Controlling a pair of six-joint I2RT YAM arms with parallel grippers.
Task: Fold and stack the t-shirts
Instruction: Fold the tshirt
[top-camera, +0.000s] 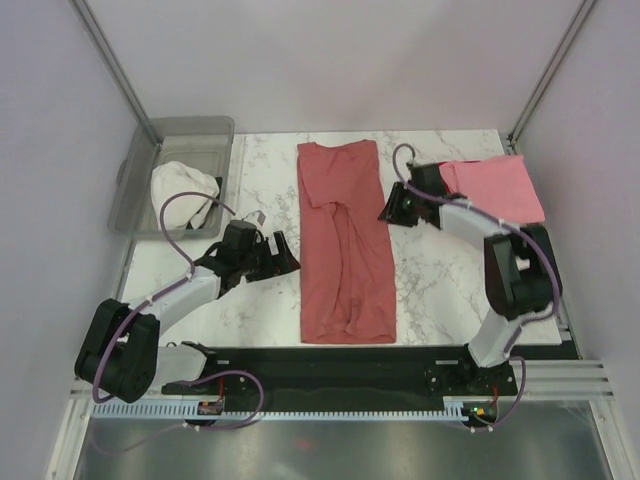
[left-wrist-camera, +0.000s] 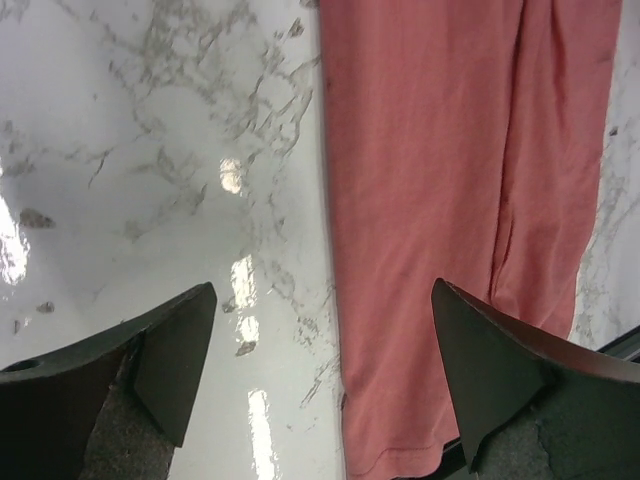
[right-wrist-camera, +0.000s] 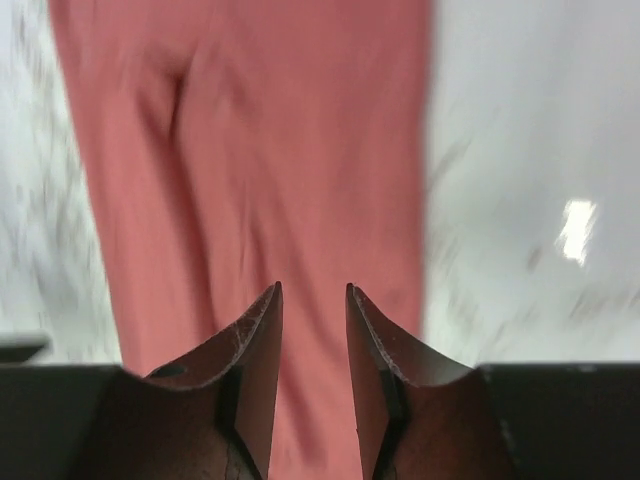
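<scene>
middle t-shirt: dusty salmon-red, plain, no print; darker shade along the creases
folded t-shirt: brighter coral pink, plain
crumpled cloth: off-white, very pale, no pattern
bin: see-through smoky grey
bench: glossy white marble pattern, grey veins, bright glare spots
left end effector: black fingers, matt
right end effector: black fingers with a dark reddish cast
left arm: black joints, pale grey-white link
right arm: black joints, pale grey-white link
cables: purple
walls: pale lilac-white, plain
front rail: black, silver metal below
</scene>
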